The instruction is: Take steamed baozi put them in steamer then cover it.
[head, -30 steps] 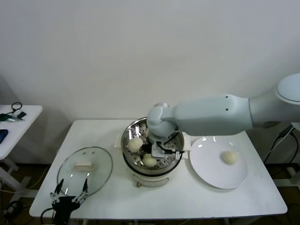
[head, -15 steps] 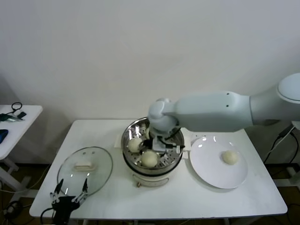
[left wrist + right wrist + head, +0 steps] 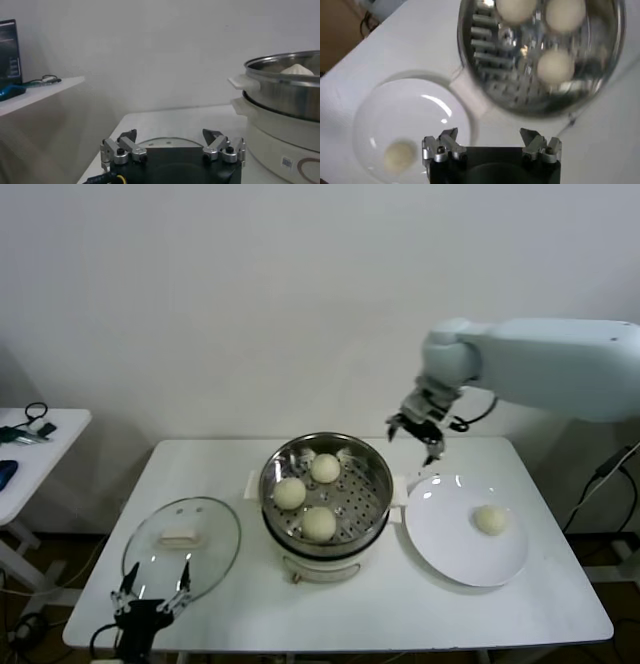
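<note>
A white table stood against a plain pale wall. On its right half lay a round white plate. Off to the left was a smaller side table, holding a pair of black-handled scissors and some dark bits I couldn't make out. Cables trailed on the floor below.

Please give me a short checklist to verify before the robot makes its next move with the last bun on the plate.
1. Right pincer open and empty: ok.
2. Right pincer raised clear of the steamer: ok.
3. Three baozi lie inside the steamer: ok.
4. Last baozi sits free on the white plate, unobstructed: ok.
5. Cover lies on the table beside the steamer, not blocking it: ok.
6. Left pincer open, parked at the table's near edge by the cover: ok.
</note>
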Available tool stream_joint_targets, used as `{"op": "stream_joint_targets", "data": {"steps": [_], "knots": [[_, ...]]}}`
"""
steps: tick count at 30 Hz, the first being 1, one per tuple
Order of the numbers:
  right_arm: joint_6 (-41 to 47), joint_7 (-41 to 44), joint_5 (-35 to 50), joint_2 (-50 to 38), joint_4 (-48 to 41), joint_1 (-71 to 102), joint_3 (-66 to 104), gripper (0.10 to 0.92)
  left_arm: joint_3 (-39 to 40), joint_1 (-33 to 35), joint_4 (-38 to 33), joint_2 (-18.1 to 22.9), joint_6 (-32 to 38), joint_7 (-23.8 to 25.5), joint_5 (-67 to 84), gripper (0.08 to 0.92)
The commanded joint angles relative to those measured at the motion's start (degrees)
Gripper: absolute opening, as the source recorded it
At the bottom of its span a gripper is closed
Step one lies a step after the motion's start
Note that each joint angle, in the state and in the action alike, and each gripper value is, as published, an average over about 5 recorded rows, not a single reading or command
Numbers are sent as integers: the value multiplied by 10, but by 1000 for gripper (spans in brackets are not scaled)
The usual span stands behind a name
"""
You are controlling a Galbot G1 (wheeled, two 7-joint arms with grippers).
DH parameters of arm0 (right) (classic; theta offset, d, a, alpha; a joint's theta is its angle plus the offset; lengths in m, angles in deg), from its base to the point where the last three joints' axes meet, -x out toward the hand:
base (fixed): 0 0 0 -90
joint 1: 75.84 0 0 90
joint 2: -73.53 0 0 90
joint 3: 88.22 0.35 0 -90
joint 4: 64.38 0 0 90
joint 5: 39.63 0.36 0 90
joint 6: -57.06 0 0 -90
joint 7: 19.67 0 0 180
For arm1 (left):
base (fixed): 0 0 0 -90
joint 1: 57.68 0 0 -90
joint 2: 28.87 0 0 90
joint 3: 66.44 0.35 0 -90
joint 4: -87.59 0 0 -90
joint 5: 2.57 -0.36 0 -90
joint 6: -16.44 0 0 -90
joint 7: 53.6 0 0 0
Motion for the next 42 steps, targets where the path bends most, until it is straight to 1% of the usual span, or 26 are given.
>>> {"op": "stream_joint_targets", "data": {"steps": [1,7,11,14,19,25,38,42], "knots": [[90,10,-33,-193,-64,107,29,823,1,0,1,1,-1,1,-1,823],[97,1,-98,-214,-114,290,193,823,2,-1,4,3,-3,2,-9,823],[85,3,-132,-204,-156,387,300,823,0,2,5,4,-2,2,-11,823],[71,5,-151,-191,-183,425,345,823,-2,3,6,5,-2,1,-11,823],[52,2,-171,-165,-224,458,379,823,1,6,6,8,-1,1,-17,823],[45,-4,-175,-130,-257,480,402,823,1,10,5,9,0,0,-23,823],[44,-18,-180,-97,-277,491,415,822,-3,14,2,10,0,-1,-25,823],[45,-18,-179,-94,-275,495,419,792,-3,13,2,11,0,-1,-25,823]]}}
